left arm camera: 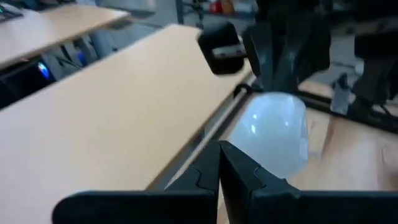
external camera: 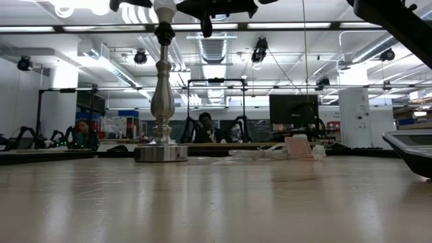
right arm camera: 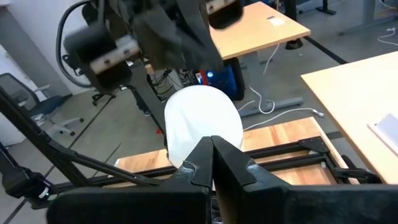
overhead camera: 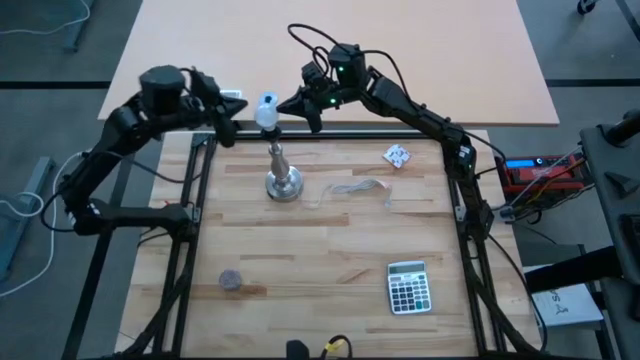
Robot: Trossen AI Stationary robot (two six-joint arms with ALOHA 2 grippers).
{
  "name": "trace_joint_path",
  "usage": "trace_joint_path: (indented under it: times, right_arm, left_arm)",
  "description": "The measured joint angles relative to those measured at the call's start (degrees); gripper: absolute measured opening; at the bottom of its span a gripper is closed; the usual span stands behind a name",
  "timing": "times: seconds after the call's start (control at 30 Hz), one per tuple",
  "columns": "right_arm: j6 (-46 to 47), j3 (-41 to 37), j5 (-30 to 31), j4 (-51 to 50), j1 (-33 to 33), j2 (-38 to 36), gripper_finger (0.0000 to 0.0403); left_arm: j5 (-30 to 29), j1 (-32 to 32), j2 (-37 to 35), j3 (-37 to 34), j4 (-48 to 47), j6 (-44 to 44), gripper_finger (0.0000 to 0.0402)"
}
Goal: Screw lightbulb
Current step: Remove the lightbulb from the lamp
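Observation:
The white frosted lightbulb (overhead camera: 267,109) sits on top of the silver stand (overhead camera: 281,178), which stands upright on its round base at the table's far left. The bulb also shows in the low view (external camera: 165,8) and both wrist views (left arm camera: 278,134) (right arm camera: 200,121). My left gripper (overhead camera: 243,106) is shut, its tips level at the bulb's left side. My right gripper (overhead camera: 288,105) is shut, its tips level at the bulb's right side. Each wrist view shows the other gripper behind the bulb. My left gripper points its shut fingertips (left arm camera: 219,155) level at the bulb's left side (left arm camera: 249,134); I cannot tell whether they touch it. My right gripper lays its shut fingertips (right arm camera: 211,152) against the globe's right side (right arm camera: 205,134), coming level from the table's right. The fingers hide the exact spot.
A crumpled white paper scrap (overhead camera: 397,155) lies at the far right. A clear wrapper (overhead camera: 355,187) lies right of the stand's base. A calculator (overhead camera: 408,287) is at the near right and a grey disc (overhead camera: 231,281) at the near left. Black frame rails (overhead camera: 190,210) edge the table.

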Motion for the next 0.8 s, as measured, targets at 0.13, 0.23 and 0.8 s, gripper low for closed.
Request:
trace_joint_path:
  times: [0.13,0.23,0.8]
  right_arm:
    - [0.0,0.0,0.0,0.0,0.0,-0.5,0.0000]
    - [0.1,0.0,-0.5,0.0,0.2,-1.2,0.0000]
    - [0.5,0.1,0.4,-6.0,3.6,-1.5,0.0000]
  left_arm:
    - [0.2,-0.1,2.7,-0.1,-0.6,0.0,0.0000]
    - [1.2,-0.1,4.0,-0.1,-0.4,0.0,0.0000]
    - [7.1,-0.1,4.0,-0.1,-0.2,-6.4,0.0000]
